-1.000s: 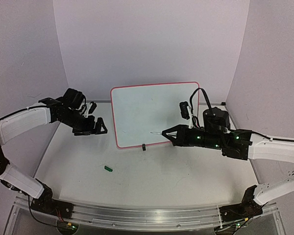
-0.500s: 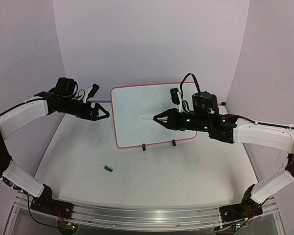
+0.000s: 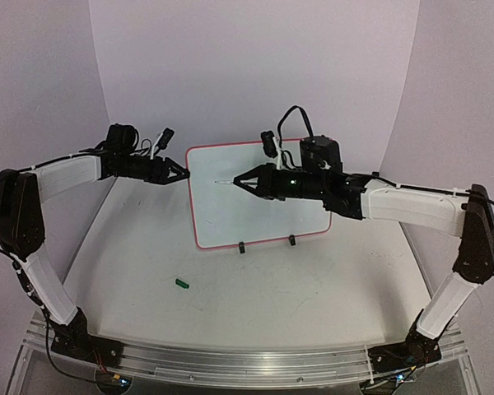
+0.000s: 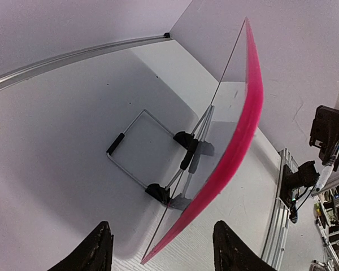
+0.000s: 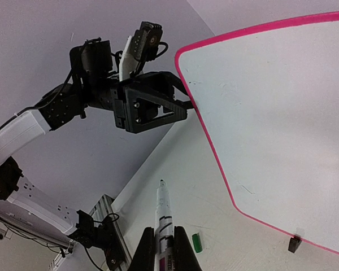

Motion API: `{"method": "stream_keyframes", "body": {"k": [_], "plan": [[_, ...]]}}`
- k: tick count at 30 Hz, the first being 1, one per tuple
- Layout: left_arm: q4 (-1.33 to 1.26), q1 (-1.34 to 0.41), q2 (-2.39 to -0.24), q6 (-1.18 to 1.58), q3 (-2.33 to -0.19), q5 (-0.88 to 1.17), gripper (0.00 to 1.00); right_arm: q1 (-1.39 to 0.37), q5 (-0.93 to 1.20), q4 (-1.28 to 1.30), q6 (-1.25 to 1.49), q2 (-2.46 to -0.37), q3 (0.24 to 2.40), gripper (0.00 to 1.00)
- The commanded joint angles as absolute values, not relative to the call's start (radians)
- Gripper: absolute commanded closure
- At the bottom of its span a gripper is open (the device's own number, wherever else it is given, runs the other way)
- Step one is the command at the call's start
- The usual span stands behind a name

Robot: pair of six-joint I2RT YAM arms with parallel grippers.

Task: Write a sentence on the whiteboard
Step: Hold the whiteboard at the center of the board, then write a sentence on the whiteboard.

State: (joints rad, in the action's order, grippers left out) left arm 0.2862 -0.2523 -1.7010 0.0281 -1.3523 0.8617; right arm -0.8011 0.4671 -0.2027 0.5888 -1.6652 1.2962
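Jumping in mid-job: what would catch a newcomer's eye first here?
The pink-rimmed whiteboard standing at the table's back centre. The right pincer holds a marker, tip aimed at the board's upper left, while the left pincer straddles its left edge, open. A small green object lies on the table in front.

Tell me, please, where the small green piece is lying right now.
In the top view, the small green piece lies alone on the table, left of centre, on the near side of the whiteboard, below its lower left corner.
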Motion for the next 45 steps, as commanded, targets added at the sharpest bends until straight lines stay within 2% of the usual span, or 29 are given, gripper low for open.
{"method": "stream_keyframes", "body": {"k": [1,12,21,30,45], "plan": [[0.213,-0.254,-1.724,0.009,-1.420,0.910,0.45,-0.792,0.515,-0.249,0.566,-1.715,1.388,1.00],[0.209,-0.256,-1.731,-0.045,-1.423,0.983,0.70,-0.791,0.509,-0.253,0.552,-1.787,1.452,1.00],[0.227,-0.258,-1.739,-0.069,-1.435,1.009,0.80,-0.791,0.505,-0.253,0.550,-1.822,1.487,1.00],[0.271,-0.263,-1.755,-0.118,-1.447,1.007,0.99,-0.790,0.476,-0.253,0.537,-1.860,1.536,1.00],[0.327,-0.263,-1.756,-0.213,-1.436,0.978,1.00,-0.790,0.422,-0.282,0.558,-1.957,1.635,1.00]]}}
